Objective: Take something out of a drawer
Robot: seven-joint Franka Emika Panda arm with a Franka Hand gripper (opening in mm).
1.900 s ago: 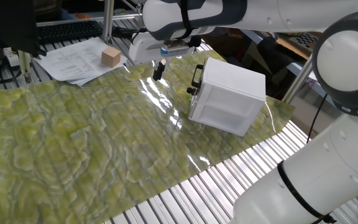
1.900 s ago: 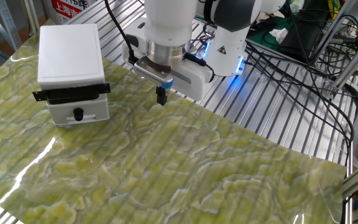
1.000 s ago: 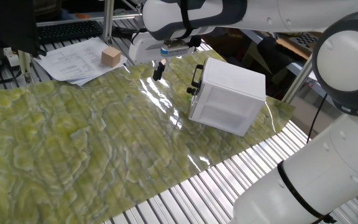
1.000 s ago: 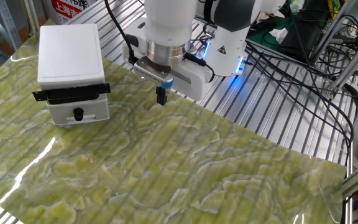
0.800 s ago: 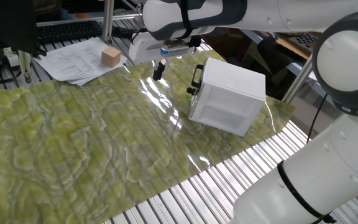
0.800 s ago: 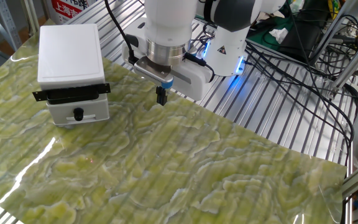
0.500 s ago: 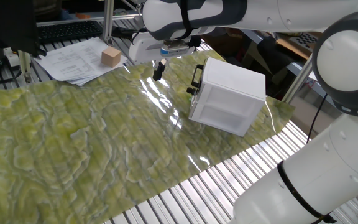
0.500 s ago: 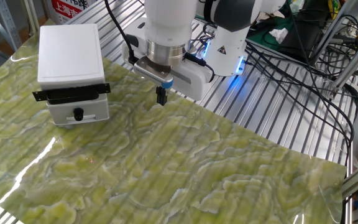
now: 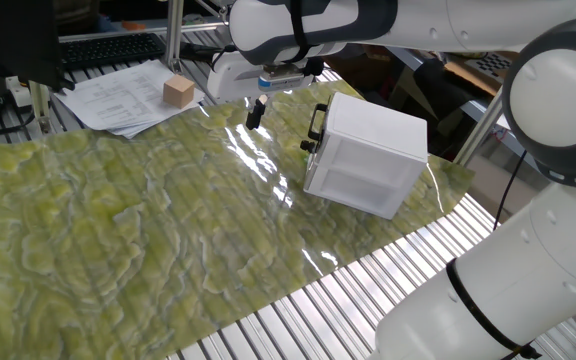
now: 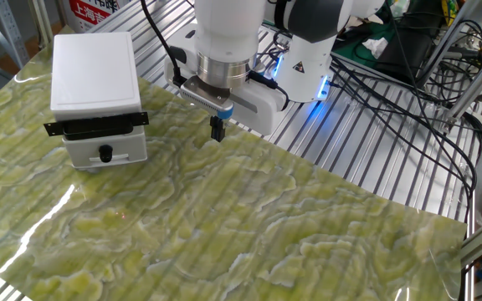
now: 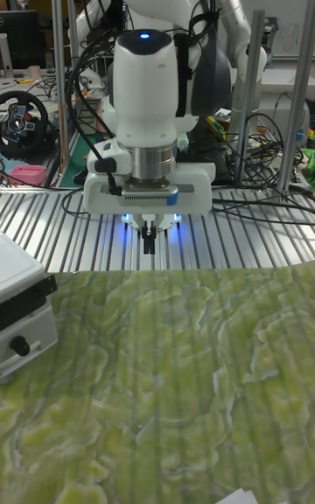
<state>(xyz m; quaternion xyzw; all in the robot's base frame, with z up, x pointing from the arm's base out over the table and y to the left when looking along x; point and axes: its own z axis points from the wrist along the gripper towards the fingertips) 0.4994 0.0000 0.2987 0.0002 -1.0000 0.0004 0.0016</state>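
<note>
Gripper: the gripper [image 10: 217, 131] points straight down, its black fingers [image 11: 150, 241] pressed together with nothing between them, tips high above the green mat [image 10: 224, 226].
Arm: it comes down upright inside the mat's edge nearest the robot base [image 10: 304, 58].
Drawer: the drawer [image 10: 103, 150] is closed in the white cabinet [image 9: 368, 153], black bar handle [image 10: 96, 124] facing out; well apart from the gripper, near the mat's corner.
Cube: the tan wooden cube rests on papers beyond the mat's edge.
Around: papers lie beyond the mat's edge.
</note>
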